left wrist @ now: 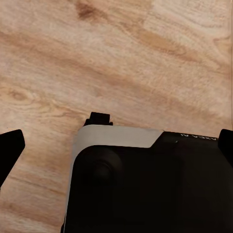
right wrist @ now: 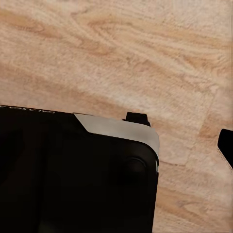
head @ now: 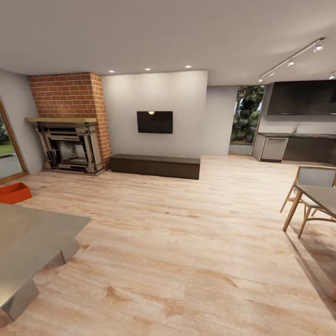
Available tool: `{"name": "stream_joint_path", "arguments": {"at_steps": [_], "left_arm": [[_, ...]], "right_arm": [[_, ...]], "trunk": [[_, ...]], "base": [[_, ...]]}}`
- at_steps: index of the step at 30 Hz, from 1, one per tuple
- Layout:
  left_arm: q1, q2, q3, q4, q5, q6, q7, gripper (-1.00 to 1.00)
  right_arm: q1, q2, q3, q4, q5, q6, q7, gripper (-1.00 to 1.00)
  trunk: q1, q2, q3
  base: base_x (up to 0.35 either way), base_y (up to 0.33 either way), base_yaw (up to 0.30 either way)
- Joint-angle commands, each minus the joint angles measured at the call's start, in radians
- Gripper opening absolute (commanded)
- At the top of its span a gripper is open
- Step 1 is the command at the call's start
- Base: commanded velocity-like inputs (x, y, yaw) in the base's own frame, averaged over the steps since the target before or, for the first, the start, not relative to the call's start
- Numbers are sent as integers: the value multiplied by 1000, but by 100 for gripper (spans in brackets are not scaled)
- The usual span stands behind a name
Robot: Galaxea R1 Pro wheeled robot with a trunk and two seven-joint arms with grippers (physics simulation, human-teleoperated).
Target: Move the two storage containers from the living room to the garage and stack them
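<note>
Storage container sits on the living-room floor by the glass door, awaiting pickup; I cannot tell the right tool's state.

left end effector: fingers spread | right end effector: state unclear

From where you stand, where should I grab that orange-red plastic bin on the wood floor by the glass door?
Probably the orange-red open-topped plastic bin by its rim, coming from above: it sits upright, the near long wall faces you, and nothing shows inside.
</note>
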Motion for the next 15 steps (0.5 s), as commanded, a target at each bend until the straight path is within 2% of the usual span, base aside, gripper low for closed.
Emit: {"name": "stream_joint_path", "arguments": {"at_steps": [1,15], "left_arm": [[-1,0,4,1,7,-3,-1,100],[-1,0,4,1,7,-3,-1,100]], "right_arm": [[-1,1,8,2,-8,-3,1,100],[-1,1,8,2,-8,-3,0,100]], "trunk": [[1,-1,-1],[1,-1,-1]], "base": [[323,0,0],[323,0,0]]}}
